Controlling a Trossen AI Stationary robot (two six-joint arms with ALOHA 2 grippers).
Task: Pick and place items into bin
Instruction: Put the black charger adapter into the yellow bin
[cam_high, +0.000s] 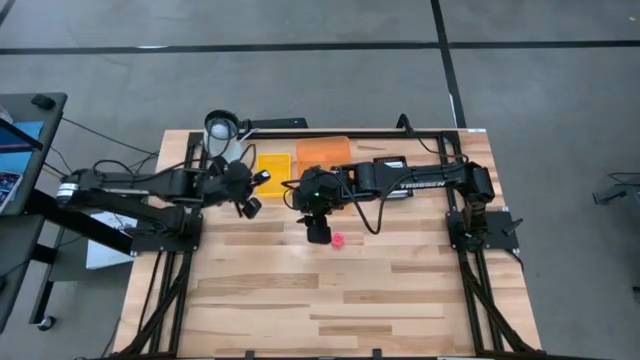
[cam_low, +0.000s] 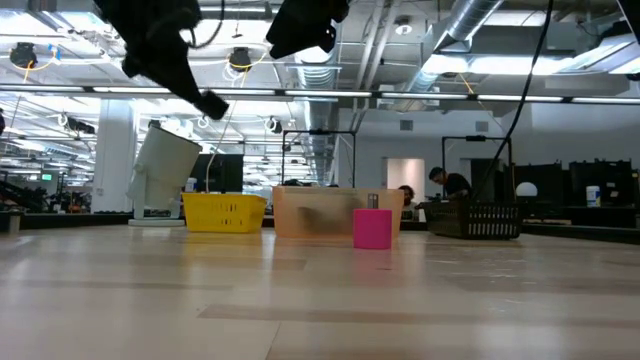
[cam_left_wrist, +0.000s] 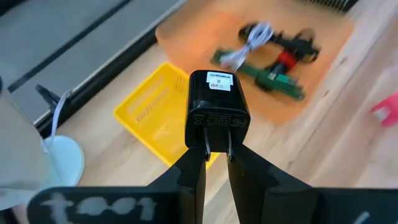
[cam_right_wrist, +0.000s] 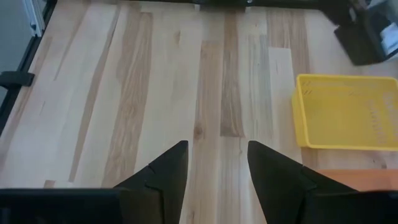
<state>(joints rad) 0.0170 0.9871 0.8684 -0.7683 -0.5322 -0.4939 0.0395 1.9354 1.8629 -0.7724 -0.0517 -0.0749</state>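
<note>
Your left wrist view shows the left end effector (cam_left_wrist: 216, 155) pinching one black charger (cam_left_wrist: 217, 109) by its prongs above one yellow bin (cam_left_wrist: 163, 112); the right end effector (cam_right_wrist: 217, 163) is spread, empty.

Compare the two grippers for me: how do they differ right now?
The left gripper is shut on a black charger block near the yellow bin; the right gripper is open and holds nothing, with only bare tabletop between its fingers. Both hang above the table.
</note>
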